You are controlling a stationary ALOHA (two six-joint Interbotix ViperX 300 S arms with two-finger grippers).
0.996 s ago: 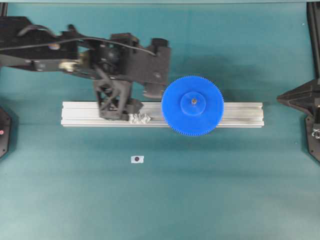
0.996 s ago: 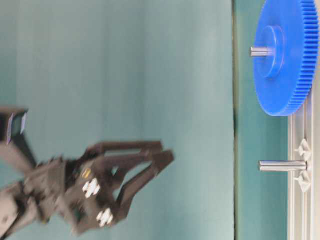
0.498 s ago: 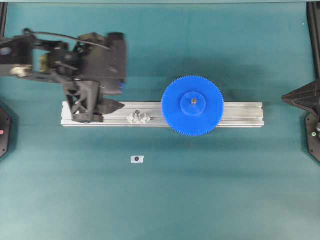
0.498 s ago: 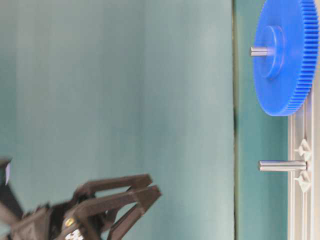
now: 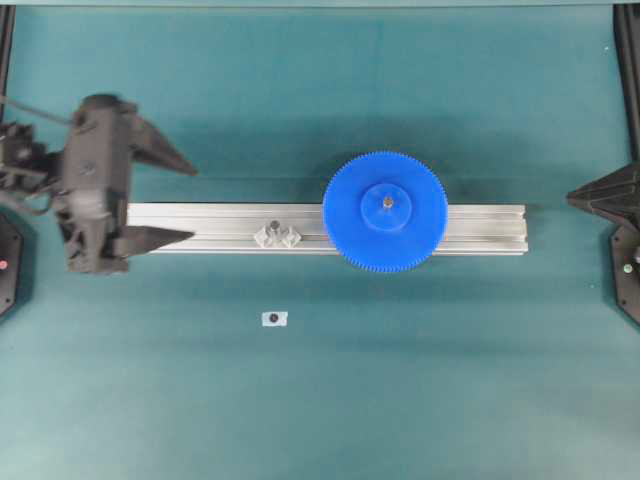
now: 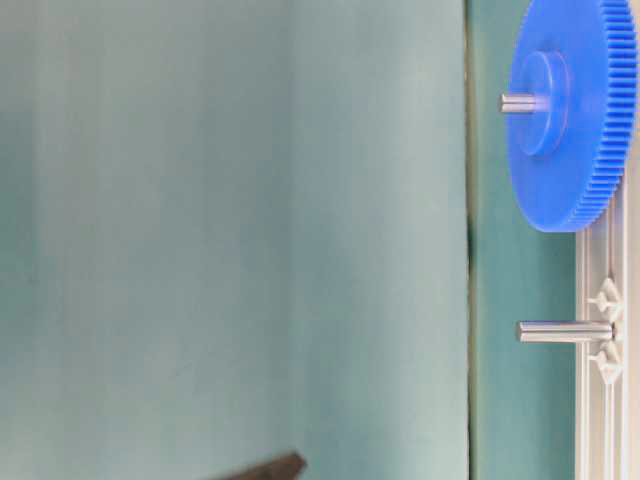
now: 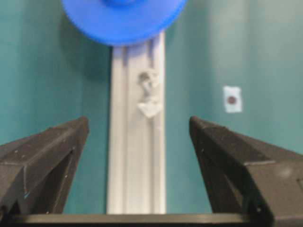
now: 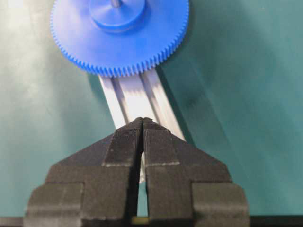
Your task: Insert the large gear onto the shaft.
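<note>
Large gear (image 5: 385, 211) seated on shaft (image 6: 518, 102): hub flat over aluminium rail (image 5: 480, 229), pin tip poking up through bore, disc level in table-level view. Shorter pin (image 6: 562, 331) on its clear mount stands bare further along same rail, well apart from gear.

Left gripper (image 5: 165, 198) at rail's left end, fingers spread wide, nothing between them; wrist view shows only rail and mat in the gap. Right gripper (image 8: 142, 124) at far right edge of table, fingers pressed together, empty, pointed toward gear.

Judgement: insertion looks complete; step in hand is clearing the arm. Best done by backing off along the rail line without sweeping sideways, keeping open fingers clear of short pin and gear teeth. Check worth making: disc fully down, no tilt.

Small white sticker (image 5: 274, 318) with dark dot on mat near rail; no readable writing, no brand marks legible anywhere.
</note>
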